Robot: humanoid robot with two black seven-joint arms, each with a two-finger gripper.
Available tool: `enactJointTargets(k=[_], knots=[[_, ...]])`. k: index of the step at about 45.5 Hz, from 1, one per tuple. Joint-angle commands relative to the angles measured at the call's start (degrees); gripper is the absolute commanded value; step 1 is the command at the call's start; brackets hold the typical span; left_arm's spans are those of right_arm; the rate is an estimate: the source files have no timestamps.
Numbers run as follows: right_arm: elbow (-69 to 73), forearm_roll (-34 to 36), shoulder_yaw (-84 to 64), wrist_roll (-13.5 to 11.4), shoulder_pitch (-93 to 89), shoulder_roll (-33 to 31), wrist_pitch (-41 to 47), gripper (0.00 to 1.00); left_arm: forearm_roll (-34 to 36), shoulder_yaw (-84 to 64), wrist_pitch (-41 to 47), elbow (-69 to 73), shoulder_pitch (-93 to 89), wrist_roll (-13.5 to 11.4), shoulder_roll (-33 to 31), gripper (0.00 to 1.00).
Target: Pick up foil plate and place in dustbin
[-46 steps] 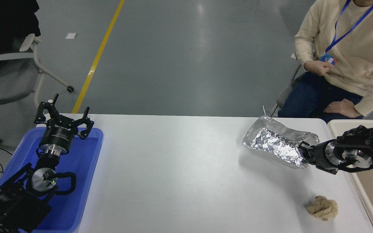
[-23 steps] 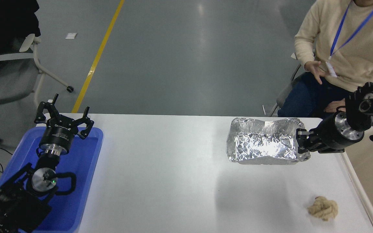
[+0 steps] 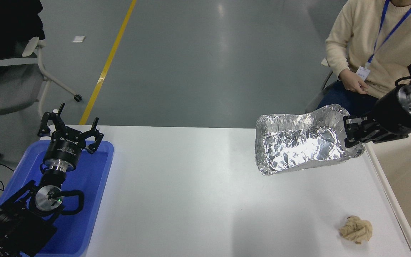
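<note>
The foil plate (image 3: 300, 148) is a crinkled silver tray held in the air over the table's far right part, its open side tilted towards me. My right gripper (image 3: 350, 134) comes in from the right edge and is shut on the plate's right rim. The beige dustbin (image 3: 376, 167) stands at the table's right edge, just right of the plate, only partly in view. My left gripper (image 3: 70, 132) is open and parked over the blue tray at the lower left.
A blue tray (image 3: 95, 185) lies at the table's left end. A crumpled tan paper ball (image 3: 356, 228) lies near the front right. A person (image 3: 373, 46) in a cream sweater sits at the far right, hand (image 3: 351, 81) on the lap.
My right gripper has lifted the foil plate higher and carried it to the right, towards the dustbin. The plate has tilted open side towards me. The left arm has not moved.
</note>
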Motion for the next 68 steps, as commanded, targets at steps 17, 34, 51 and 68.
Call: enactJointTargets(k=[17, 34, 51, 68], knots=[[1.64, 0.79, -6.87, 0.32, 15.94, -1.11, 3.65, 0.0, 0.0, 0.0, 0.01, 0.0, 0.0, -0.02, 0.01, 1.0], [-1.6, 6.42, -23.56, 0.32, 15.16, -4.44, -2.5, 0.0, 0.0, 0.0, 0.01, 0.0, 0.0, -0.02, -0.07, 1.0], [-22.16, 6.42, -23.58, 0.32, -5.83, -18.51, -12.69, 0.0, 0.0, 0.0, 0.01, 0.0, 0.0, -0.02, 0.01, 1.0], [-42.02, 6.51, 3.56, 0.32, -47.83, -19.65, -26.06, 0.0, 0.0, 0.0, 0.01, 0.0, 0.0, -0.02, 0.01, 1.0]])
